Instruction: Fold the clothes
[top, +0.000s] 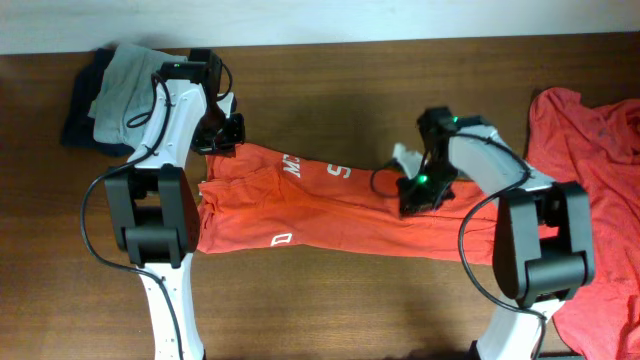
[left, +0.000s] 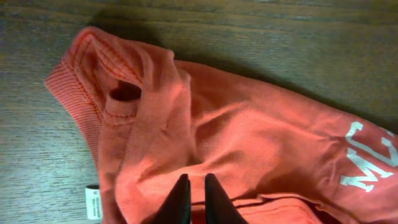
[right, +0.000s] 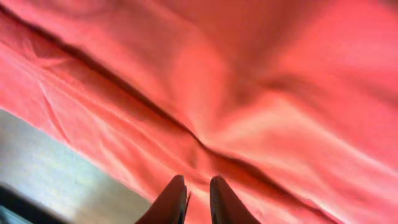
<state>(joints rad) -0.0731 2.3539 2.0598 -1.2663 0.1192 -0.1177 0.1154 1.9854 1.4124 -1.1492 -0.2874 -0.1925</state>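
Currently, the shirt lies stretched across the middle of the table, collar end to the left. The left arm reaches forward and bends inward. The left gripper sits low near the collar, fingers nearly together, holding nothing. The right arm bends inward likewise. The right gripper is down on the shirt's middle, clamped on a fold.

The worktop is of dark brown wood. In its middle lies an orange-red T-shirt, folded long and narrow, with white letters showing. A second shirt of the same colour lies crumpled at the right edge. At the far left corner there is a small pile — a grey garment on a dark blue garment.
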